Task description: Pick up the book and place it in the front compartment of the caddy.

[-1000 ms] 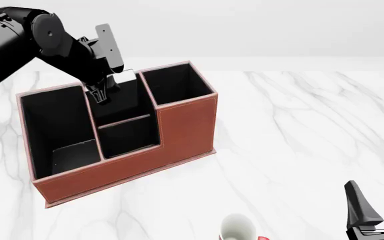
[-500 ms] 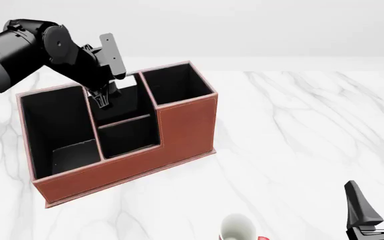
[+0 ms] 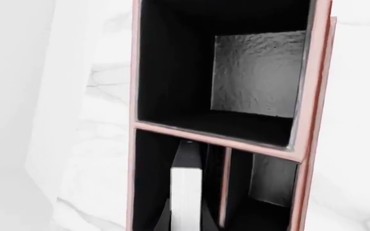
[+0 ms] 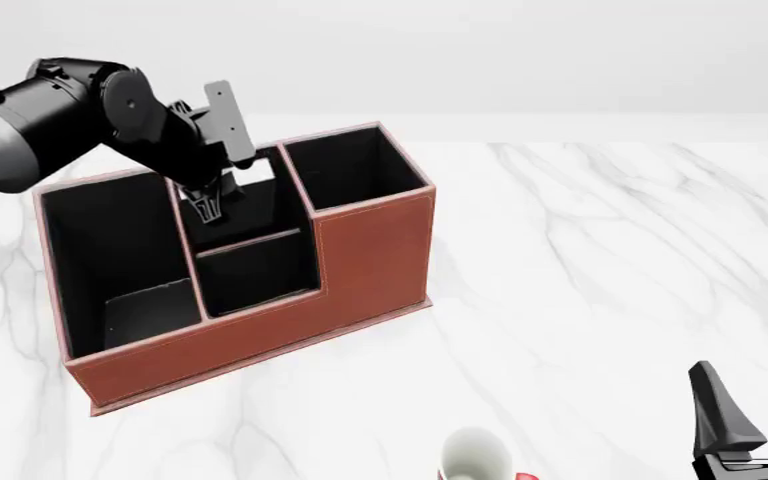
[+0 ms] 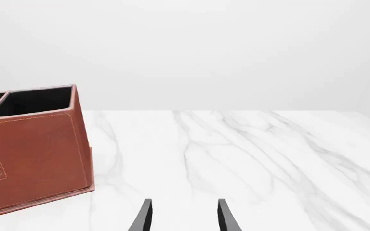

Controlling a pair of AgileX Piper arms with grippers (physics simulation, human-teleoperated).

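Over toward the bench's left edge, the left gripper [image 4: 208, 203] dips into the caddy [image 4: 371, 260], jaws seemingly clamped on the book [image 3: 186, 197] standing in a middle cell, while the right gripper [image 4: 758, 420] idles spread at the near right corner.

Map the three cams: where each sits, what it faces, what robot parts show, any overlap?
Front: fixed above and behind, looking down at the red-brown leather-look caddy; left gripper and right gripper show.
Left wrist: just behind its gripper, facing into the caddy cells, over the black white-edged book; fingers barely visible.
Right wrist: low, facing across the white marble table; both fingertips visible.
Shared: all see the caddy.
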